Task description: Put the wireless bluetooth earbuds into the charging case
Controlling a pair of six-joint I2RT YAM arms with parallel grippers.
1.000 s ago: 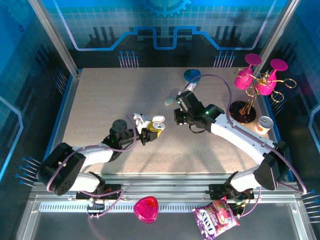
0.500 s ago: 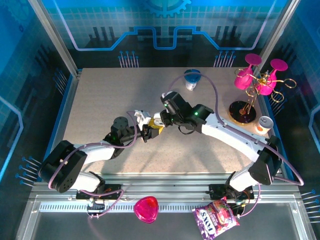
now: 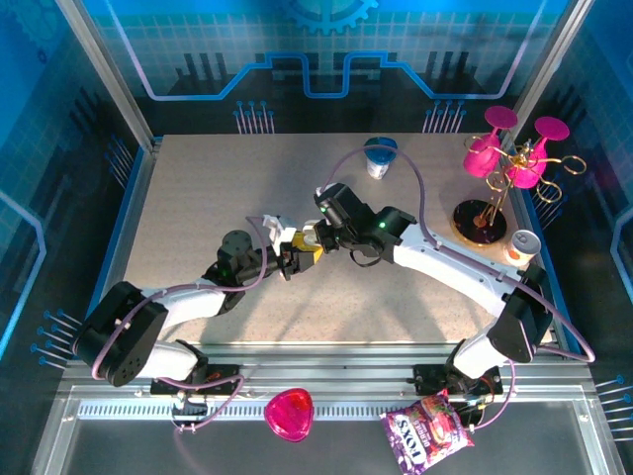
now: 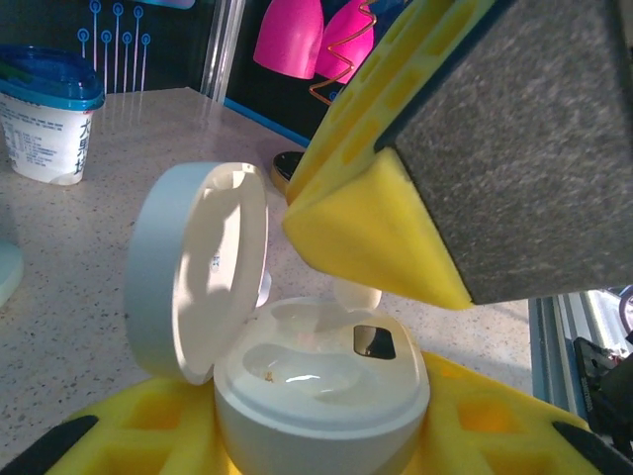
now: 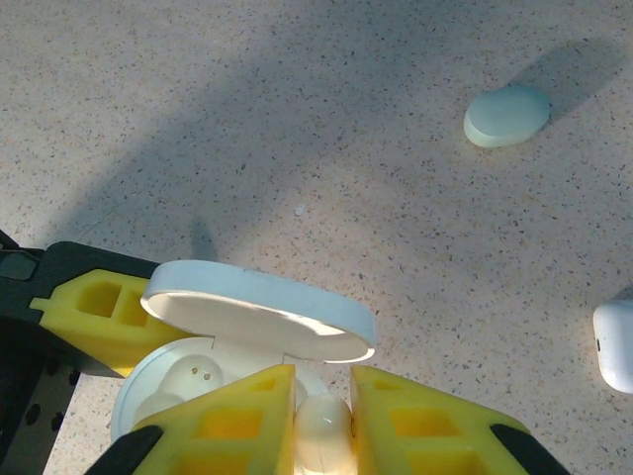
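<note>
Right over the target now: the left tool (image 3: 297, 259) is clenched around the charging case (image 4: 321, 396), gripping its base between yellow pads near the middle of the bench (image 3: 198, 198). The lid (image 4: 198, 287) is swung up and open. The right tool (image 3: 318, 236) is pinched on one earbud (image 5: 323, 427), a tiny white bud squeezed between its fingertips just above the open case. From the right wrist, a well (image 5: 193, 371) with two contact dots looks empty, a little to one side of the bud. So the move I'd call for is a small sideways correction first, then a slow, straight drop with the stem pointing into that well. The raised lid sits just beside those broad yellow fingertips and a knock could swing it shut, so the approach should stay on the side away from the hinge. The left tool's job is simply to hold the case level and firm. I'd let go only once the bud is seated, or it may tip onto the rim.
</note>
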